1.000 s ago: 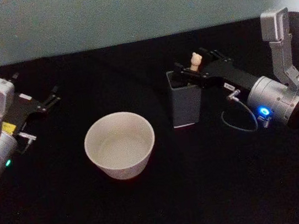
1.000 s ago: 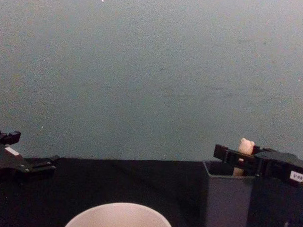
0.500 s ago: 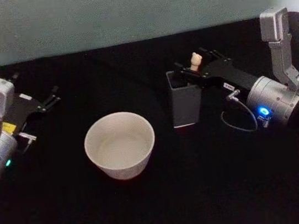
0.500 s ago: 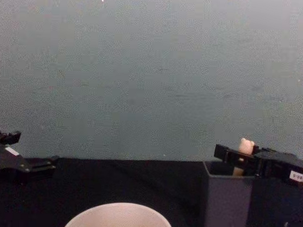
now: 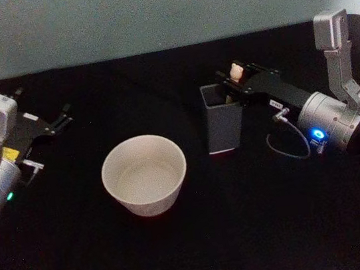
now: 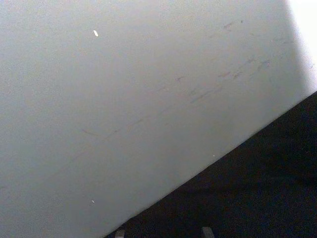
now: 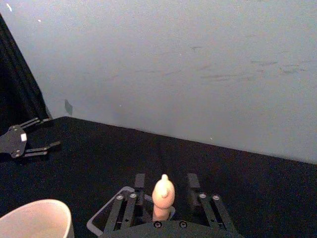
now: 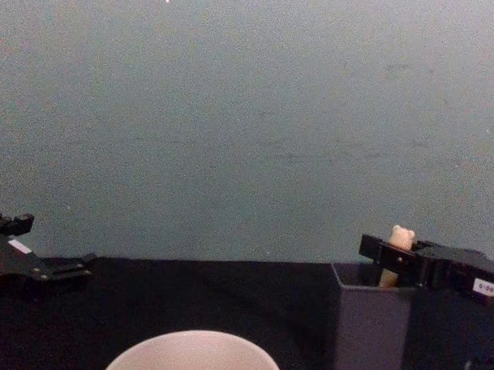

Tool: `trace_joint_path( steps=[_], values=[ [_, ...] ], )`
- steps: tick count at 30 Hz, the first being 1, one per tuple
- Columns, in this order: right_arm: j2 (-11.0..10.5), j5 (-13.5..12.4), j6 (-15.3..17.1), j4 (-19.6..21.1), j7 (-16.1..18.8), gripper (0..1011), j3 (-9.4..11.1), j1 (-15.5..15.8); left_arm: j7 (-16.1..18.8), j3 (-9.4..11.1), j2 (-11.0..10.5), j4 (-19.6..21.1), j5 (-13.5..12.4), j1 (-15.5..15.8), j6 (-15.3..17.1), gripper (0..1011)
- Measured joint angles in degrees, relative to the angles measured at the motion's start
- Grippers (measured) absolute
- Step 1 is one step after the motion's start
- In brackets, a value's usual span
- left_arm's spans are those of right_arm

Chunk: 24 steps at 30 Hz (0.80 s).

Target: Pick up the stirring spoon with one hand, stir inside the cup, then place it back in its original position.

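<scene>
Widest of all is the black-clothed table [image 5: 201, 239], running back to a pale wall. Near the middle of it sits the wide round cream-white cup [image 5: 149, 205], open and apart from everything else. To its right and a little farther back stands the tall square dark grey plastic holder [image 5: 223, 129], upright.

The black two-fingered right gripper [image 5: 238, 81] with the silver wrist reaches in from the right, level with the holder's rim. Far over on the left the other black gripper [image 5: 50, 130] lies parked, jaws spread, well apart from the cup.

Smallest of the lot is the slender stirring spoon [image 7: 163, 195] with its pale wooden handle and tiny bear head. It stands in the holder, with the bear poking up above the rim. Its metal bowl is hidden down inside.

In the right wrist view the fingers [image 7: 140, 181] stand apart, one on each side of the handle, with a gap showing on both sides. Nothing is clamped yet.

The spoon looks light and stiff, but its thin, smooth handle could twist or slide in a loose pinch. The best hold is probably the beige wood just below the bear head, squarely across it. After that it wants a straight lift, so the neck doesn't catch the rim and tip that light-looking holder.
</scene>
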State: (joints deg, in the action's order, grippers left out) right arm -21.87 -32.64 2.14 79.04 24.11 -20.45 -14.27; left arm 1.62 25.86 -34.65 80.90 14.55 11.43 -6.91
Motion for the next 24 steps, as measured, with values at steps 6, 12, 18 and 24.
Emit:
trace_joint_path(
  steps=[6, 12, 18, 24],
  values=[
    [0.0, -0.03, 0.02, 0.01, 0.01, 360, 0.0, 0.0, 0.0, 0.0, 0.0, 0.0, 0.0, 0.0, 0.0, 1001],
    [0.0, -0.03, 0.03, 0.01, 0.01, 202, 0.0, 0.0, 0.0, 0.0, 0.0, 0.0, 0.0, 0.0, 0.0, 1001],
    [0.0, -0.03, 0.03, 0.01, 0.02, 194, 0.0, 0.0, 0.0, 0.0, 0.0, 0.0, 0.0, 0.0, 0.0, 1001],
    [-0.11, -0.1, -0.06, 0.36, 0.43, 194, 0.09, 0.03, 0.0, 0.0, 0.0, 0.0, 0.0, 0.0, 0.0, 1001]
  ],
)
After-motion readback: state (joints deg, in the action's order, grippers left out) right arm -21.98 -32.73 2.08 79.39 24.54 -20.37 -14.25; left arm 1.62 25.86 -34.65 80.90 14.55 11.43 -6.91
